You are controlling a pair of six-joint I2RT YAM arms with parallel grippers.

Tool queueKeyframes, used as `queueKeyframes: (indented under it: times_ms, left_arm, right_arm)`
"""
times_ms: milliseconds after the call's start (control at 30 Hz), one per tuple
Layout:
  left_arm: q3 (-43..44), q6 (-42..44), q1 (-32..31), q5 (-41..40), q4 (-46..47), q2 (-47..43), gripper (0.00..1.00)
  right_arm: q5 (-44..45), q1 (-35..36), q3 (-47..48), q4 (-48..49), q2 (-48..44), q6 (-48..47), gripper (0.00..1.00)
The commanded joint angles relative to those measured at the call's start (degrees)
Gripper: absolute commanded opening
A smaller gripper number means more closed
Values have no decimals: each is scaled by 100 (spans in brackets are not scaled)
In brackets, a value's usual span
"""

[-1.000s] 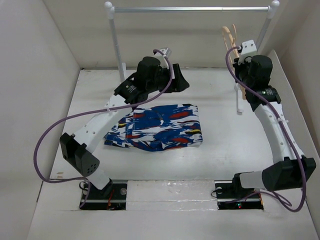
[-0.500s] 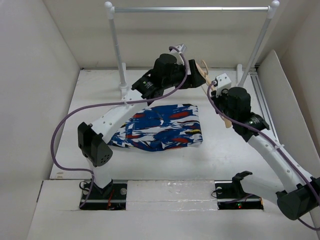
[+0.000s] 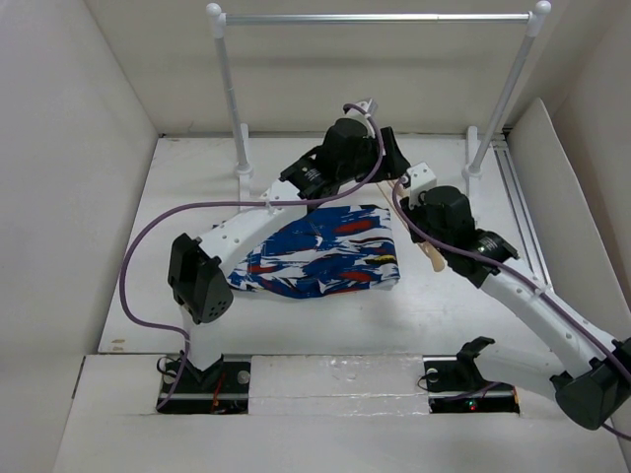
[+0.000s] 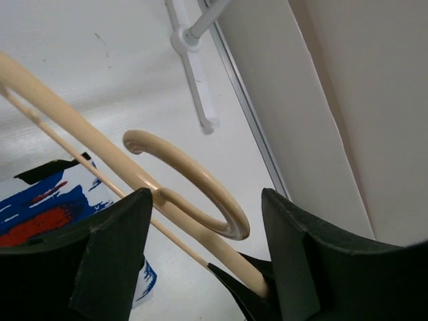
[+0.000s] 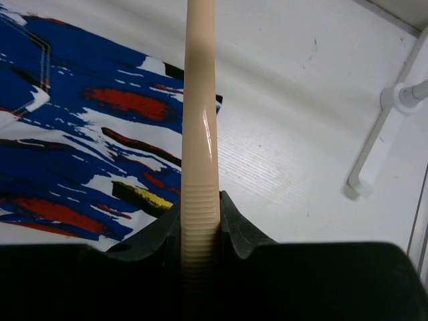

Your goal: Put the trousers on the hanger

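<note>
Glossy smooth tan hanger [image 5: 200, 134], soft matt cloth trousers [image 3: 320, 251], shiny metal rail [image 3: 375, 18]

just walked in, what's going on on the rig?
The right gripper is clamped on the thin pale tan wooden hanger, holding it by the right edge of the folded blue and white patterned trousers, which lie on the white table. The left gripper is open, its fingers either side of the hanger's hook, not gripping it. The trousers are not yet on the hanger.

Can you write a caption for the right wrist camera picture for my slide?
The right gripper clamps the hanger by its ridged arm, over the blue patterned trousers.
</note>
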Motion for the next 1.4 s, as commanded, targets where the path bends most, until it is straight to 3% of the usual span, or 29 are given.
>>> queueKeyframes:
  times_ms: [0, 167, 300, 333, 367, 400, 467, 667, 767, 800, 900, 1033, 1200, 1233, 1367]
  left_arm:
    - [195, -52, -89, -456, 216, -112, 59]
    - [239, 88, -142, -1072, -66, 98, 44]
    - [257, 230, -142, -1363, -242, 318, 38]
    - [257, 221, -142, -1372, -268, 353, 33]
    - [257, 177, -142, -1459, -320, 397, 10]
    - [248, 177, -142, -1460, -321, 398, 10]
    - [248, 168, -142, -1486, -426, 407, 0]
    - [-287, 63, -142, -978, -444, 55, 0]
    - [-945, -270, -142, -371, -225, -120, 0]
    - [-1339, -472, -142, -283, -120, -190, 0]
    - [-1946, -763, -195, -124, 390, -148, 0]
    - [-2195, -1018, -195, 17, 724, 90, 0]
    - [-2371, -1194, -336, -306, 857, 178, 0]
    - [-2380, -1186, -423, -456, 779, 195, 0]
    - [-2493, -1334, -485, -748, 804, 240, 0]
  right_arm:
    - [531, 141, 49, -102, 133, 218, 0]
    - [1453, 607, 66, -383, 283, 551, 0]
    - [2140, 1028, 163, -612, 424, 824, 0]
    - [2175, 1142, 207, -638, 485, 824, 0]
    - [2358, 1196, 242, -691, 538, 894, 0]
    - [2360, 1196, 242, -691, 538, 894, 0]
    - [2526, 1267, 295, -822, 600, 973, 0]
    - [2582, 1127, 234, -1183, 644, 1167, 3]
    - [1688, 942, -82, -1017, 320, 1096, 33]
    - [1423, 837, -387, -964, 49, 1114, 57]
    - [622, 661, -889, -849, -548, 1281, 79]
    - [-240, 363, -1111, -858, -1156, 1237, 91]
    - [-1486, -218, -1050, -735, -1404, 860, 91]
    - [-2472, -575, -919, -735, -1273, 720, 93]
    - [-2983, -702, -726, -1033, -1176, 692, 98]
